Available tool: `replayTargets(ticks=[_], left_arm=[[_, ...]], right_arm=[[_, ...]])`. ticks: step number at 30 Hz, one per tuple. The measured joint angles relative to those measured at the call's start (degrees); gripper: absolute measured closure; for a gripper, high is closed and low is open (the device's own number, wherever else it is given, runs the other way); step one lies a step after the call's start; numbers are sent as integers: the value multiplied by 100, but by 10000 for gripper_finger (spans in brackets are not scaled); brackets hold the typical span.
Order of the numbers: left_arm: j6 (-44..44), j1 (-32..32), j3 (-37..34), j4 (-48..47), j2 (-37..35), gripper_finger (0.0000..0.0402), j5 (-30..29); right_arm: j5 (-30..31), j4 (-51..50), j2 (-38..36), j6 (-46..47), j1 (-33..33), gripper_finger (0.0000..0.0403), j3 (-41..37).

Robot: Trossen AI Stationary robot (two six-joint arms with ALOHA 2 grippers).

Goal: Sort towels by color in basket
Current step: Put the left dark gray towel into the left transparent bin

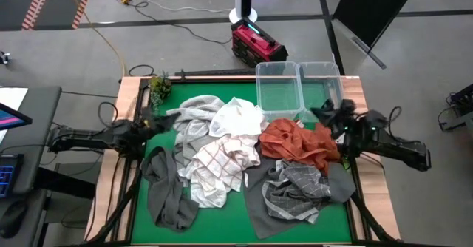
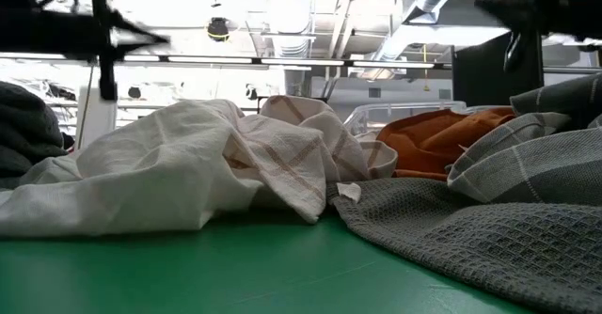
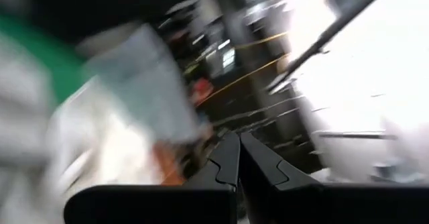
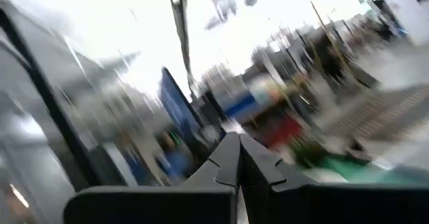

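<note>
A heap of towels covers most of the green table. Nearest lie a dark grey towel on the left and a grey checked towel on the right, over a plain dark grey one whose waffle weave fills the near right of the low view. Between them sits a white towel with red check lines; behind it are a plain white towel and a light grey towel, and to the right a rust-orange towel. At the far edge stand two clear plastic bins side by side, empty of cloth, with a small green plant at the far left corner. On the floor beyond lies a red and black case among cables. The left gripper hangs at the left edge of the heap, just beside the light grey towel, its fingers pressed together on nothing. The right gripper hangs near the right bin, just beyond the orange towel, fingers likewise closed and empty. Only the high view shows the bins and all the cloths; the low view shows both grippers above the heaped cloth, and both wrist views are smeared.
</note>
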Motion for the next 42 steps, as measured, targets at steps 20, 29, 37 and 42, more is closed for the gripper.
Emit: replayTargets(ticks=[20, 29, 37, 42], left_arm=[[1708, 2, 1016, -215, 443, 401, 991], [2852, 2, 3140, -4659, 1225, 399, 1327], [2836, 2, 4792, -6930, 2734, 336, 234], [2772, 2, 5459, -7603, 3730, 279, 1191]], right_arm=[[594, 2226, 3371, 499, 312, 371, 1209], [-89, 573, 4964, 901, 387, 376, 2909], [-799, -2847, 6135, -461, 205, 369, 4920], [-838, -3885, 6701, -1858, 361, 361, 6089]])
